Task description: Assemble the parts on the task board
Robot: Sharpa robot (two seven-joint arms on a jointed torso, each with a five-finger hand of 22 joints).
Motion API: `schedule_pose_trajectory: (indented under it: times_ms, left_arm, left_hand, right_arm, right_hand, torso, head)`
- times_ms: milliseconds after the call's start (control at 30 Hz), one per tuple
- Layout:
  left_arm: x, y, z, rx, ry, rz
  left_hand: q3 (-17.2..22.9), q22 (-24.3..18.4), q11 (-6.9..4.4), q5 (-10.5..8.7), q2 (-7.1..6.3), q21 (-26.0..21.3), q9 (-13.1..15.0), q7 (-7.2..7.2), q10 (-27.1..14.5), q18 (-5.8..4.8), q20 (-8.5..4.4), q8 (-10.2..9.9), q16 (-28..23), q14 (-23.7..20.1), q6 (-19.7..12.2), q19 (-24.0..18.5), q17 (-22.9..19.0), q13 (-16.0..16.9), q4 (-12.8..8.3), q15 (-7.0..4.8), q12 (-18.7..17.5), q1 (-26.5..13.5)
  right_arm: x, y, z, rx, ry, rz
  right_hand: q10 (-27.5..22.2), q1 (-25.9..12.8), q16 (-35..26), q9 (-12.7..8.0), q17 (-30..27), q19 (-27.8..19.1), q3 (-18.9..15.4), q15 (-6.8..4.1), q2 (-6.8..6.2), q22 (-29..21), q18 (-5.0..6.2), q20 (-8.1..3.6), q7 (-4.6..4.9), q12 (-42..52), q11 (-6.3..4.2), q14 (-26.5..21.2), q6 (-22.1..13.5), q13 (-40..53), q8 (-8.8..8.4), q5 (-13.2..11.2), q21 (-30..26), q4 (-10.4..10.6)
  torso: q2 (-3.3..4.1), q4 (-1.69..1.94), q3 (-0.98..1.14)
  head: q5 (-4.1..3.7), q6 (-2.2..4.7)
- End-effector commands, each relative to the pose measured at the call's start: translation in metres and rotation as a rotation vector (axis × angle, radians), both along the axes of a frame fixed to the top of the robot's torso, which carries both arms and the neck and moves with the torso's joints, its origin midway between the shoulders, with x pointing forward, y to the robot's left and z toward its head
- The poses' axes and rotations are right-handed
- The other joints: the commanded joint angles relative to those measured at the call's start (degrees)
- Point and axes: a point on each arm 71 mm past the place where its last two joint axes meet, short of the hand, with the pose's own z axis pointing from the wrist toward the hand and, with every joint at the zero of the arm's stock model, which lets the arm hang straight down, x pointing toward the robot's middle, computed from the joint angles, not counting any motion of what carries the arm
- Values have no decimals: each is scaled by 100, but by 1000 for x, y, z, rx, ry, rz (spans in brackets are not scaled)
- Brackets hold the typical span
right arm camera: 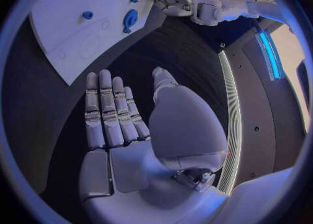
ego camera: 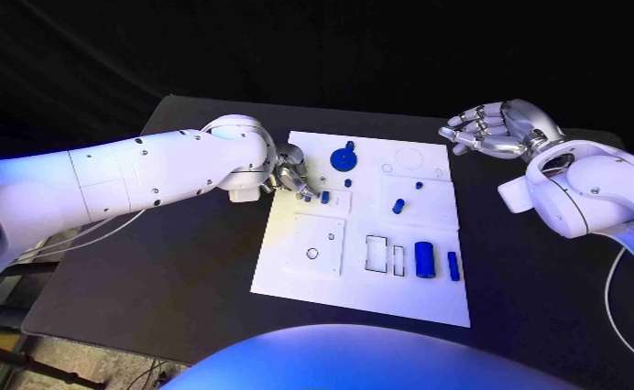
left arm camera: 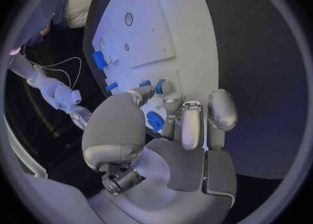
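Observation:
The white task board (ego camera: 356,291) lies in the middle of the black table. My left hand (ego camera: 292,178) is at the board's left edge, thumb and a finger hovering near a small blue peg (ego camera: 325,196) that stands on the board. The left wrist view shows that peg (left arm camera: 159,86) beyond the fingertips of the left hand (left arm camera: 179,125). A blue disc (ego camera: 344,159) lies just beyond the hand. A thick blue cylinder (ego camera: 424,259) and a thin blue bar (ego camera: 453,266) lie at the board's near right. My right hand (ego camera: 496,131) hovers off the board's far right corner, fingers straight, holding nothing.
Two small blue pieces (ego camera: 418,185) (ego camera: 398,206) sit mid-board on the right. Rectangular slots (ego camera: 377,254) and a small ring (ego camera: 311,253) mark the near half. Bare black table (ego camera: 158,271) stretches to the left, and a narrower strip runs on the right.

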Motion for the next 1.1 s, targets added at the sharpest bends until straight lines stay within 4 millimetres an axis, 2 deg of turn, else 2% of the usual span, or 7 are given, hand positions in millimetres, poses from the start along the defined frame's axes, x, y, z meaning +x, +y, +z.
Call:
schedule_pose_trajectory:
  times_ms: [33, 700, 833, 900, 967, 1033, 1100]
  left_arm:
    - [-4, 1, -9, 23, 35, -13]
    - [3, 2, 19, -197, -51, 118]
    - [7, 3, 29, -276, -98, 150]
    - [9, 2, 33, -315, -129, 157]
    - [11, 0, 37, -361, -169, 150]
    - [12, -2, 40, -381, -192, 140]
    - [13, -9, 43, -419, -245, 101]
  left_hand:
    - [-90, -8, 12, -25, -12, -18, 3, 20, -12, -80, -10, -40, 28, 285, -9, 8, 150, -6, 4, -35, 6, -53]
    - [-319, -227, 27, 18, 134, -129, -5, 36, -148, -35, -2, -92, 22, 281, -77, -143, 139, -218, 19, -24, -113, -166]
    - [-387, -439, 61, 33, 139, -246, -14, 74, -288, 7, 15, -139, 13, 274, -173, -295, 119, -399, 16, 3, -233, -127]
    - [-466, -750, 135, 51, 122, -430, -32, 154, -663, 64, 56, -221, -51, 220, -350, -520, -17, -930, 17, 66, -568, -25]
    - [-510, -872, 202, 69, 117, -513, -61, 222, -850, 85, 96, -294, -89, 180, -486, -611, -98, -1144, 13, 122, -701, 87]
    - [-524, -1529, 344, 98, 75, -911, -150, 386, -1380, 198, 182, -452, -281, -15, -800, -1105, -478, -1623, 6, 253, -1049, 379]
    - [-549, -2664, 555, 105, 29, -1693, -330, 609, -1870, 388, 348, -652, -1110, -777, -1176, -1996, -2015, -1780, -12, 446, -1285, 778]
  right_arm:
    - [-1, 2, 0, -1, 1, 21]
    - [0, 2, -3, -2, 6, 24]
    - [0, 2, -4, -2, 9, 23]
    - [0, 2, -5, -2, 10, 23]
    - [0, 2, -6, -2, 11, 23]
    - [0, 2, -6, -2, 12, 22]
    - [0, 2, -6, -3, 12, 22]
  right_hand:
    - [-48, -66, -46, -16, -11, -27, -80, 28, 57, -19, 24, 39, 239, 41, 14, -39, -61, -10, 48, 15, -35, 13]
    - [-59, -107, -57, -26, -16, -32, -125, 32, 74, -33, 23, 43, 242, 55, 18, -47, -71, -13, 60, 23, -42, 11]
    - [-59, -107, -57, -26, -16, -32, -125, 32, 74, -33, 23, 43, 242, 55, 18, -47, -71, -13, 60, 23, -42, 11]
    - [-59, -107, -57, -26, -16, -32, -125, 32, 74, -33, 23, 43, 242, 55, 18, -47, -71, -13, 60, 23, -42, 11]
    - [-59, -107, -57, -26, -16, -32, -125, 32, 74, -33, 23, 43, 242, 55, 18, -47, -71, -13, 60, 23, -42, 11]
    - [-59, -107, -57, -26, -16, -32, -125, 32, 74, -33, 23, 43, 242, 55, 18, -47, -71, -13, 60, 23, -42, 11]
    - [-60, -109, -58, -27, -16, -31, -129, 32, 82, -36, 24, 43, 242, 58, 18, -47, -72, -13, 63, 26, -42, 10]
  torso:
    - [-2, 3, -3]
    - [-16, -7, 10]
    - [-6, -3, 6]
    - [-4, -3, 7]
    - [-1, -4, 9]
    - [1, -1, 10]
    - [2, 2, 8]
  head:
    - [5, 1]
    - [-28, 1]
    - [-38, 1]
    - [-44, 8]
    - [-49, 20]
    - [-52, 25]
    - [-63, 31]
